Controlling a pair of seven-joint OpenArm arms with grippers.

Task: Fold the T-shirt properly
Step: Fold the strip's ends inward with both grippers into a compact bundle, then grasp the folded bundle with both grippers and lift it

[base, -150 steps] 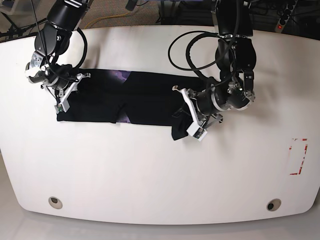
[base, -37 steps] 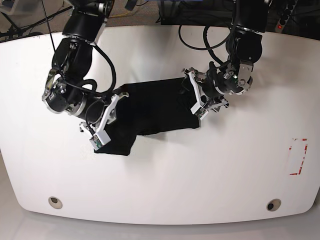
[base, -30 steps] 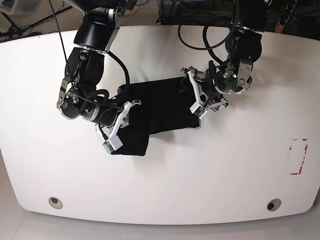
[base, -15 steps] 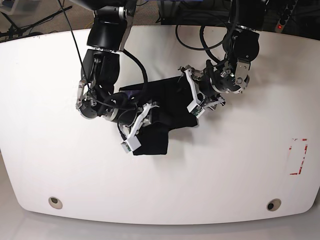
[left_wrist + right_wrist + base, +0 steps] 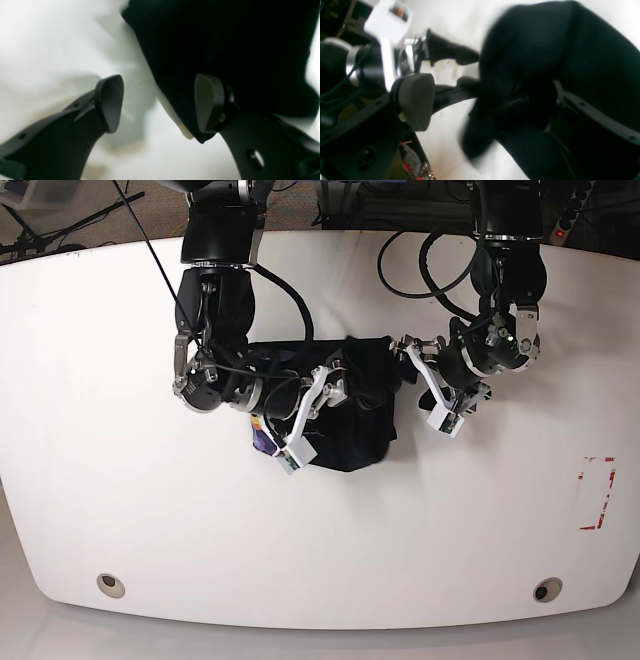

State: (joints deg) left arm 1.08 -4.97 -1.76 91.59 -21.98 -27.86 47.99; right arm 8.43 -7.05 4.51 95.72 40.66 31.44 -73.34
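We see the soft black cloth T-shirt (image 5: 350, 410) bunched on the white counter (image 5: 150, 510). The right tool (image 5: 318, 395), spread wide, overlaps it. The left tool (image 5: 432, 385), apart and empty, sits just beside its edge.

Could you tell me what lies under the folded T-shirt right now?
The T-shirt rests on the white table. A purple patch of its print peeks out at one edge; lower layers are covered.

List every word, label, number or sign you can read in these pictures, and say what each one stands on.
No readable text anywhere.
T-shirt: folded over, black cloth; only a scrap of purple and yellow print shows at its edge in the base view, no letters.
Table: a red dashed rectangle near one edge, a marking without words.
Both wrist views: too blurred to show any writing.
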